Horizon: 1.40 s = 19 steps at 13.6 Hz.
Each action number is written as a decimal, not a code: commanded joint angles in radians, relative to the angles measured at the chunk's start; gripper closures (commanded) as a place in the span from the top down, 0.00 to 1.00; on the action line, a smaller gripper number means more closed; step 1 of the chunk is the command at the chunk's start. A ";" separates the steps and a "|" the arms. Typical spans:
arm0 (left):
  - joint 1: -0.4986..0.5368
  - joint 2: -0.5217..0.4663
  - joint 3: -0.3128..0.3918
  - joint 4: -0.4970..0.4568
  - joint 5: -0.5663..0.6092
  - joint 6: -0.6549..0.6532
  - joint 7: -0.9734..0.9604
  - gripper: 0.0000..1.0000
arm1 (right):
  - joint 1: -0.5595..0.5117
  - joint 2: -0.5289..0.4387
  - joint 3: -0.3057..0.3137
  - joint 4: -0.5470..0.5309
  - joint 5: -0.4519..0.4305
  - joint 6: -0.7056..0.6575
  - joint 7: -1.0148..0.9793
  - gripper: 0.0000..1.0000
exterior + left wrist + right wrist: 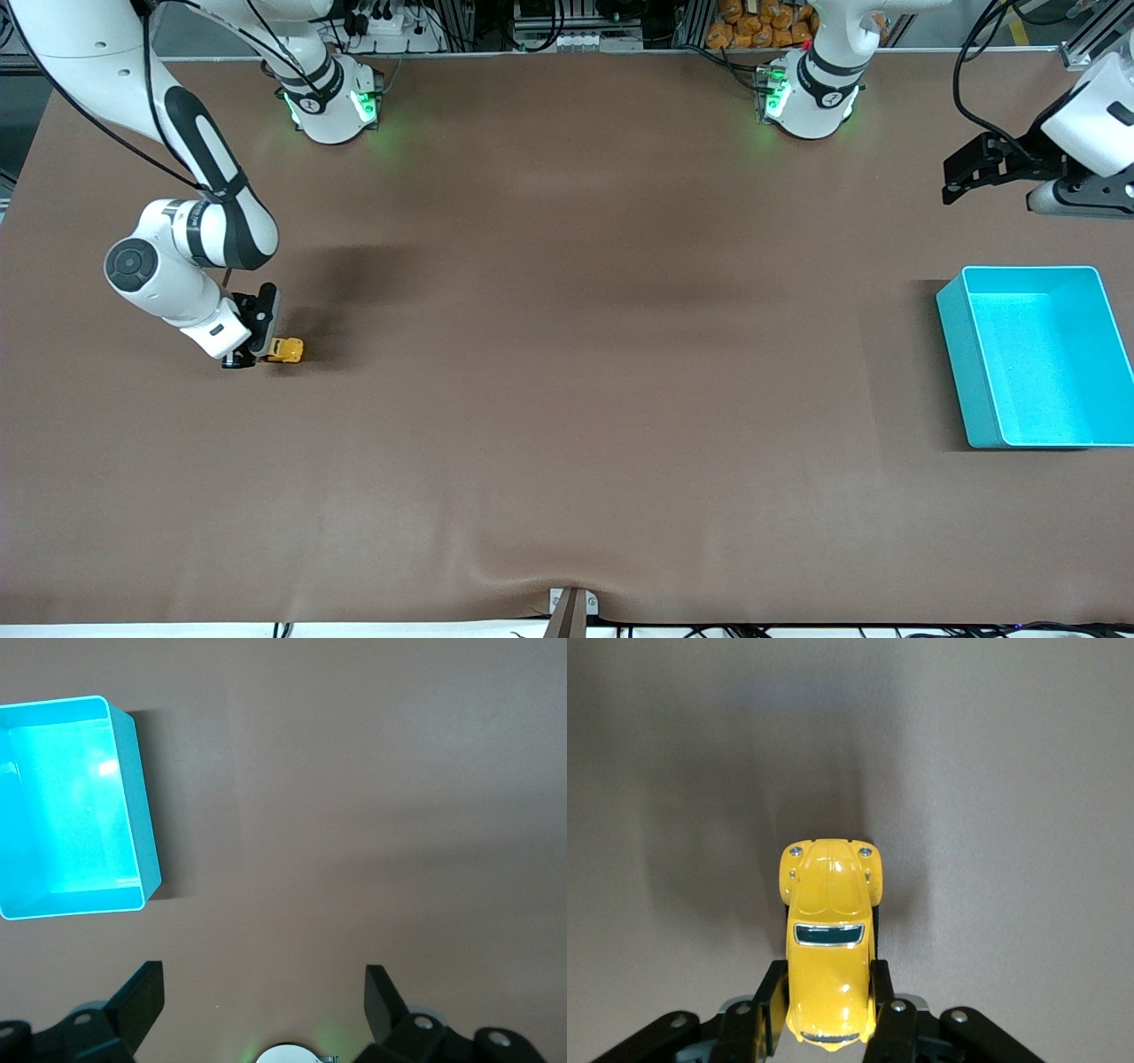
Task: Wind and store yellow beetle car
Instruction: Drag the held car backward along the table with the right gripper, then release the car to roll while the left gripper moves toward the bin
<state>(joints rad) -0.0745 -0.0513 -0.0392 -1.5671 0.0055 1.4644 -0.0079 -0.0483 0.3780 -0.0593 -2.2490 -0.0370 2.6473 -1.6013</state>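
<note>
The yellow beetle car (285,350) sits on the brown table toward the right arm's end. My right gripper (257,347) is low at the table and shut on the car's sides. In the right wrist view the car (828,943) fills the space between the two black fingers (772,1001), its nose pointing away from the wrist. The cyan bin (1036,354) stands empty at the left arm's end. My left gripper (961,177) waits open and empty in the air above the table farther from the front camera than the bin; its wrist view shows the bin (71,806).
The brown table mat (567,399) has a small bump at its edge nearest the front camera, by a metal clamp (571,607). The arms' bases (332,102) stand along the table's farthest edge.
</note>
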 commanded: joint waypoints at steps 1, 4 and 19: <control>0.004 -0.010 -0.007 0.001 0.017 -0.001 -0.024 1.00 | -0.051 0.036 0.007 0.000 -0.001 0.000 -0.049 0.41; 0.007 -0.010 -0.007 -0.002 0.017 -0.001 -0.024 1.00 | -0.082 0.038 0.007 0.002 -0.001 -0.001 -0.057 0.44; 0.009 -0.005 -0.007 -0.004 0.019 -0.001 -0.024 1.00 | -0.091 -0.001 0.010 0.374 0.009 -0.604 -0.057 1.00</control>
<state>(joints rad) -0.0702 -0.0512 -0.0384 -1.5693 0.0055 1.4644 -0.0081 -0.1205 0.3839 -0.0612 -1.8726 -0.0372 2.0572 -1.6390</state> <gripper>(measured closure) 0.000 0.000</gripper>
